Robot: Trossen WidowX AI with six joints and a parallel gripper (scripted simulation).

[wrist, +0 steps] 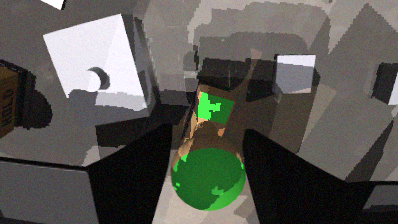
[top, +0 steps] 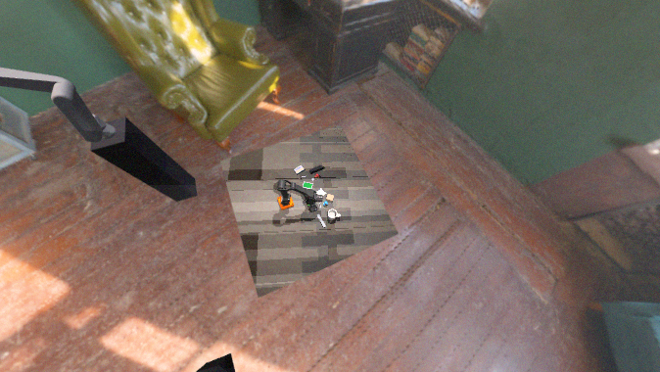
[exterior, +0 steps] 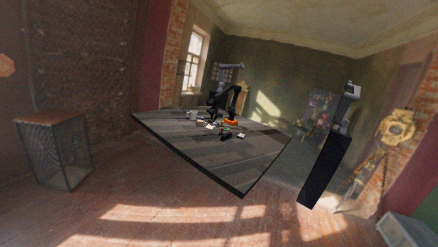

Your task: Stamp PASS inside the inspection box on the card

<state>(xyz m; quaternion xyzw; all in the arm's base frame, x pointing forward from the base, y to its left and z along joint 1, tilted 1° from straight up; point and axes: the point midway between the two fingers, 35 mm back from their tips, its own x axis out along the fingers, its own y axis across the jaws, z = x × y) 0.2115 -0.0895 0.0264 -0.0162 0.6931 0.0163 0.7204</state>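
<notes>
The stamp with the round green knob, likely the PASS one though no lettering on it can be read, is down on the bench between the two fingers of the gripper. The jaws stand partly closed, their inner faces close beside the knob; whether they already bear on it I cannot tell. It should handle as a light, stiff piece, hardly fragile, its knob smooth and apt to roll or slip if pinched off centre. The better hold is squarely across the knob's widest part, or just below it at the neck, with the base left free to meet ink and card flat. A gentle close, then a small straight lift, would show whether it tilts. Near it in the wrist view lies a pale block with a round mark, with the yellow HOLD stamp beyond, easily taken by mistake. The green pad lies apart from the gripper, and a white sheet, perhaps the card, is nearer; its box is too small to make out. Farther out stands the white mug, worth keeping the arm clear of.
</notes>
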